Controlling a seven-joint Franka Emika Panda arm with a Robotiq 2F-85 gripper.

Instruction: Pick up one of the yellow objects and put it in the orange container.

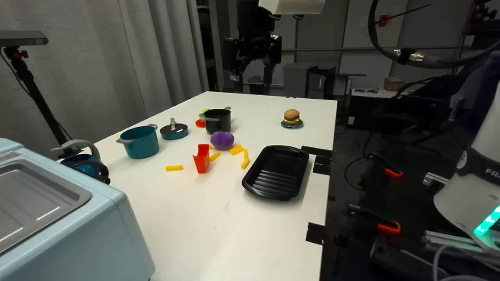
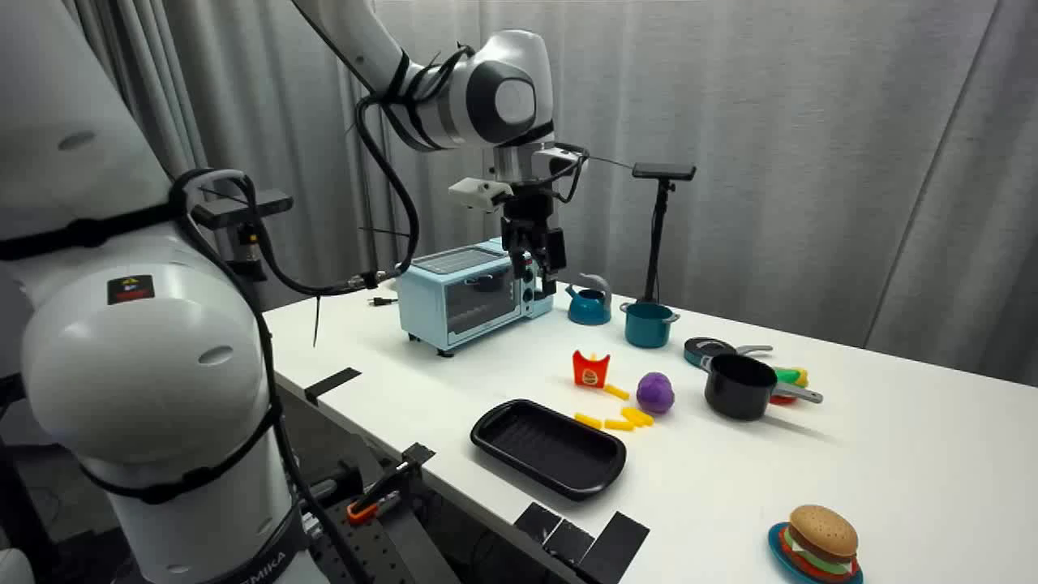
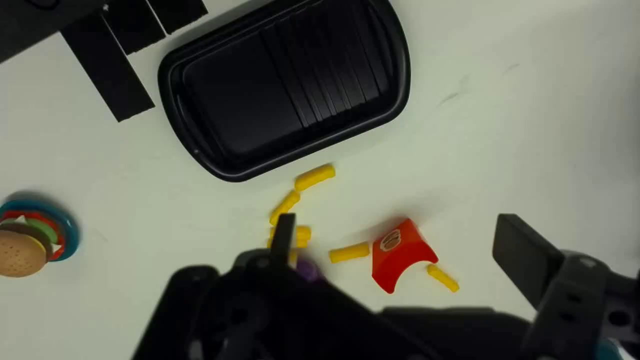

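The orange container, a small upright red-orange fries box [image 1: 202, 158], stands on the white table in both exterior views [image 2: 590, 370]; it also shows between my fingers in the wrist view [image 3: 400, 252]. Several yellow fries lie around it. One yellow fry [image 3: 349, 252] is on its left in the wrist view, and another yellow fry [image 3: 443, 278] is at its right. A further yellow fry [image 3: 315, 176] lies near the black pan; some are partly hidden behind my left finger. My gripper [image 3: 394, 225] is open and empty, high above the table in both exterior views [image 1: 252, 78] [image 2: 534, 280].
A black pan [image 1: 277, 171] lies near the table edge. A purple ball-like toy [image 2: 655, 393], a black pot [image 2: 739, 388], a teal pot [image 1: 142, 142], a lid [image 1: 174, 131], a kettle [image 2: 589, 307], a blue toaster oven [image 2: 466, 296] and a toy burger [image 3: 22, 247] stand around.
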